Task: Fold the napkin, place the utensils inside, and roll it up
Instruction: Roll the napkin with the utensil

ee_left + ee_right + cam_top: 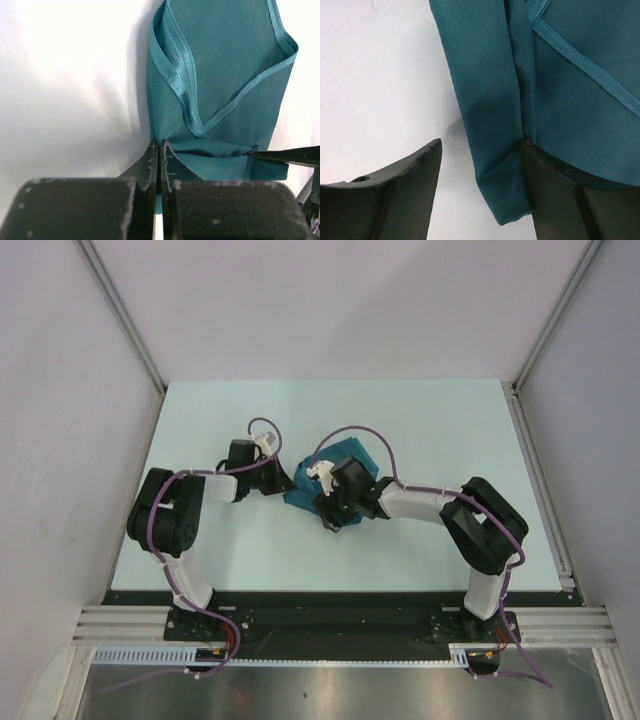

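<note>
The teal napkin (350,452) lies bunched and folded at the middle of the table, partly under my right wrist. In the left wrist view the napkin (225,75) shows layered hemmed edges that run down to my left gripper (159,146), which is shut on its near left corner. My left gripper (288,483) sits at the cloth's left edge. My right gripper (333,512) is open at the near edge. A folded strip of the napkin (480,75) lies between the fingers of my right gripper (481,145), and the right finger (555,190) touches the cloth. The utensils are hidden.
The pale table (430,420) is bounded by grey walls on the left, back and right. A metal rail (540,480) runs along its right edge. Both arm bases stand on the dark strip (330,615) at the near edge.
</note>
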`<state>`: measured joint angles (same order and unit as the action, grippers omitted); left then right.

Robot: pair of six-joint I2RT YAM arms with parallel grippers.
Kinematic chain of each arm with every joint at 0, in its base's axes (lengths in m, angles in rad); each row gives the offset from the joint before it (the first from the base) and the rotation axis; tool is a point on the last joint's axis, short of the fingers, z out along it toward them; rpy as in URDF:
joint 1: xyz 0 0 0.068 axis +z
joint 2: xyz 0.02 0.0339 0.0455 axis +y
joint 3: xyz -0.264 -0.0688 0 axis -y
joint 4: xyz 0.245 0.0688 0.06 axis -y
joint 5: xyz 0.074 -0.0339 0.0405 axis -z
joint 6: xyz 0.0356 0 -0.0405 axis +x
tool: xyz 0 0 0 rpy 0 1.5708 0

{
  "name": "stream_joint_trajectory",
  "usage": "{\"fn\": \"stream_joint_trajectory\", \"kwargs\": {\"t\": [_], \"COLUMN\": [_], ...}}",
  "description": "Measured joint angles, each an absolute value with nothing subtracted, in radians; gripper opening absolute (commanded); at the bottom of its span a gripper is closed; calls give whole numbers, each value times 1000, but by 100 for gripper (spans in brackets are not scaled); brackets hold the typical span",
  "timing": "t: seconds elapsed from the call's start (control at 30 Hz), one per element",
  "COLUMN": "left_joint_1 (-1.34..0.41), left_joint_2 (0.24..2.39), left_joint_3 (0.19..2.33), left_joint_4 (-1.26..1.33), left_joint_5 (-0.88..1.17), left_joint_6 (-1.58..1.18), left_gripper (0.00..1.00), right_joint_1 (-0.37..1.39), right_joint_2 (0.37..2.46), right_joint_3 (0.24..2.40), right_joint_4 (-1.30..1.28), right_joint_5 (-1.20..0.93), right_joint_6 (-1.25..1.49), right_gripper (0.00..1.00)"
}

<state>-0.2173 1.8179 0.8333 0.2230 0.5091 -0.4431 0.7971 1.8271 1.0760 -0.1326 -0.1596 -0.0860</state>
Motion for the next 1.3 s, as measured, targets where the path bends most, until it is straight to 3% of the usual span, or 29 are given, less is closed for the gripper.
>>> {"fn": "stream_joint_trajectory", "kwargs": {"t": [0.43,1.3], "left_joint_1": [-216,-206], "left_joint_2": [1824,1833], "left_joint_3": [840,846], "left_joint_4": [218,217], "left_joint_5": [513,536], "left_joint_6": [-443,-444], "left_gripper": [0,0], "right_joint_1": [861,873], "right_joint_2": [1827,1863], "right_joint_3": [1061,1072], "right_joint_4": [-96,-6], "right_joint_5": [-41,-20], "right_joint_6": [-145,-241], "right_gripper": [70,69]}}
